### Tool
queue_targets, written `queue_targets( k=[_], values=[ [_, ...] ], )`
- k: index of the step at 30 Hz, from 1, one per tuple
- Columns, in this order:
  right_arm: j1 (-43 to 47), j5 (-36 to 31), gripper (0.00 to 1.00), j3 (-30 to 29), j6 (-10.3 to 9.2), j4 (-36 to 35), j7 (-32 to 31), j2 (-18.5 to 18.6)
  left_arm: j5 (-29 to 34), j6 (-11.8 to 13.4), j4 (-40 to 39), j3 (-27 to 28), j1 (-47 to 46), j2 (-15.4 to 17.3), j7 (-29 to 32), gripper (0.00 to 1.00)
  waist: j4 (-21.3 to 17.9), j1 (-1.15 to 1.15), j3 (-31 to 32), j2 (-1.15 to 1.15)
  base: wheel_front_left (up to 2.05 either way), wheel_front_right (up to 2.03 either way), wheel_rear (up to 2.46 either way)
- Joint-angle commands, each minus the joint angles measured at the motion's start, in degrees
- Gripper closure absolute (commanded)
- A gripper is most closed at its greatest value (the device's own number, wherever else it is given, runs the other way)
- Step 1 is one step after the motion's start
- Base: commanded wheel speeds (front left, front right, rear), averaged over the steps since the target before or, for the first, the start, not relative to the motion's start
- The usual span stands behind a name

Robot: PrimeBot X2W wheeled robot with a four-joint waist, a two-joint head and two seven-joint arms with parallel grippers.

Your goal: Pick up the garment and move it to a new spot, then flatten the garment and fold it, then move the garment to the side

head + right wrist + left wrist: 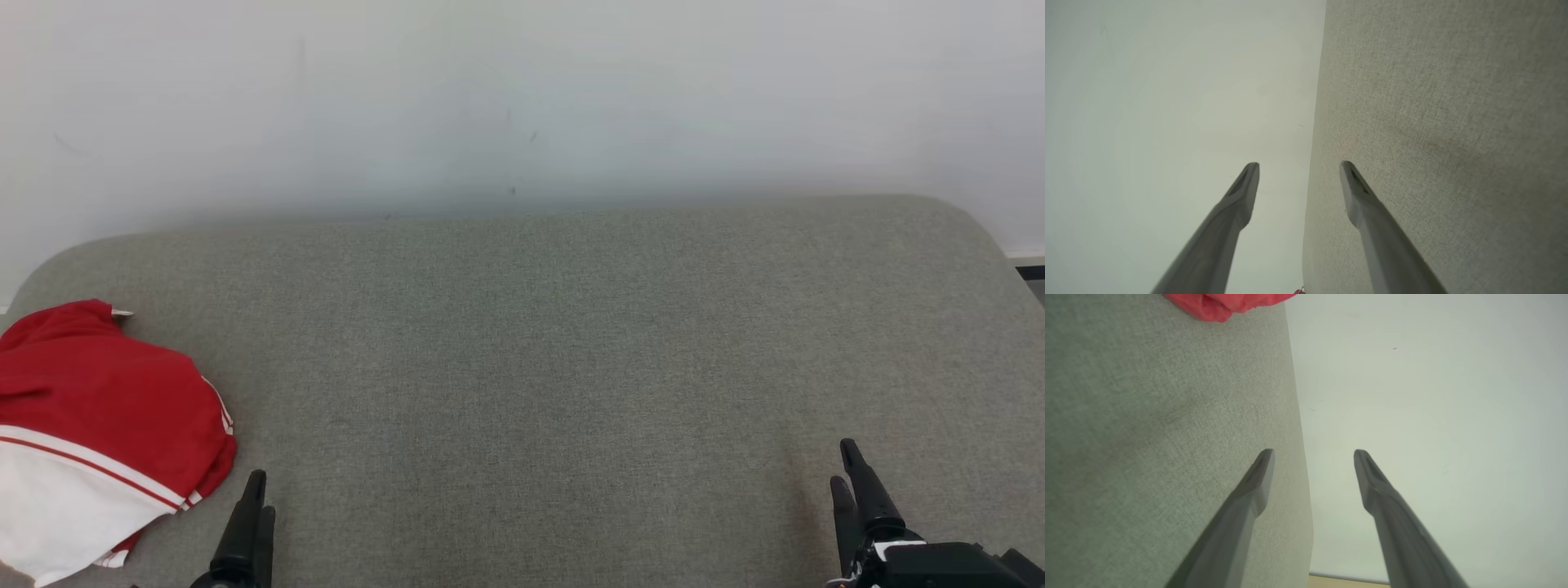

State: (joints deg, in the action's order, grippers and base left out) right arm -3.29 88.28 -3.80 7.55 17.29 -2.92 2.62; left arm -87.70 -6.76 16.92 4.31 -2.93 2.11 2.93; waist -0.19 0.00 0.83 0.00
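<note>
The garment (90,433) is a red and white piece with thin stripes, lying bunched at the far left edge of the grey upholstered surface (531,343). Its red edge (1229,304) peeks in at the top of the left wrist view. My left gripper (260,494) hovers just right of the garment near the front edge, apart from it. In the left wrist view the left gripper (1314,455) stands open with nothing between the fingers. My right gripper (847,465) is at the front right, far from the garment, and the right gripper (1299,167) is open and empty too.
A pale wall (522,98) rises behind the grey surface. The surface has rounded back corners; its right end drops off near a dark floor strip (1030,272).
</note>
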Motion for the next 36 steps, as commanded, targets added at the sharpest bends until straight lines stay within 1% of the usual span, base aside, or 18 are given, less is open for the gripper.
queue_targets(
  k=[1,3,4,8,18,19,30,36],
  values=[
    [-1.11,-2.84,0.0,0.51,-0.01,-0.67,0.8,0.15,2.28,0.36,-1.18,-0.41,-0.2,0.28,-0.8,0.0,-0.04,0.0,0.17,0.0,0.0,0.0,0.0],
    [-1.13,-5.18,0.0,0.82,-0.02,-0.48,1.31,0.16,3.89,0.72,-1.33,-0.73,-0.05,0.29,-1.33,0.0,-0.07,0.0,0.31,0.0,0.0,0.0,0.0],
    [-1.13,-5.18,0.0,0.82,-0.02,-0.48,1.31,0.16,3.89,0.72,-1.33,-0.73,-0.05,0.29,-1.33,0.0,-0.07,0.0,0.31,0.0,0.0,0.0,0.0],
    [-1.06,-9.87,0.0,1.41,-0.02,-0.14,2.3,0.17,7.5,1.59,-1.74,-1.38,0.21,0.33,-2.31,0.0,-0.08,0.0,0.62,0.0,0.0,0.0,0.0],
    [-0.77,-22.71,0.0,2.95,-0.03,0.33,4.61,0.2,18.99,3.23,-2.16,-3.55,0.84,0.42,-4.62,0.0,-0.1,0.0,1.28,0.0,0.0,0.0,0.0],
    [-0.9,-33.8,0.0,3.96,-0.04,1.03,6.49,0.22,30.16,4.22,-1.81,-5.15,0.66,0.5,-6.49,0.0,-0.22,0.0,1.73,0.0,0.0,0.0,0.0],
    [-1.17,-45.01,0.0,5.61,-0.05,2.4,8.57,0.24,41.36,5.27,-0.82,-6.71,0.76,0.63,-8.6,0.0,-0.38,0.0,2.38,0.0,0.0,0.0,0.0],
    [-1.34,-50.02,0.0,5.9,-0.06,3.0,9.62,0.26,47.75,6.79,-0.88,-7.25,0.77,1.03,-9.63,0.0,-0.35,0.0,2.66,0.0,0.0,0.0,0.0]
  ],
)
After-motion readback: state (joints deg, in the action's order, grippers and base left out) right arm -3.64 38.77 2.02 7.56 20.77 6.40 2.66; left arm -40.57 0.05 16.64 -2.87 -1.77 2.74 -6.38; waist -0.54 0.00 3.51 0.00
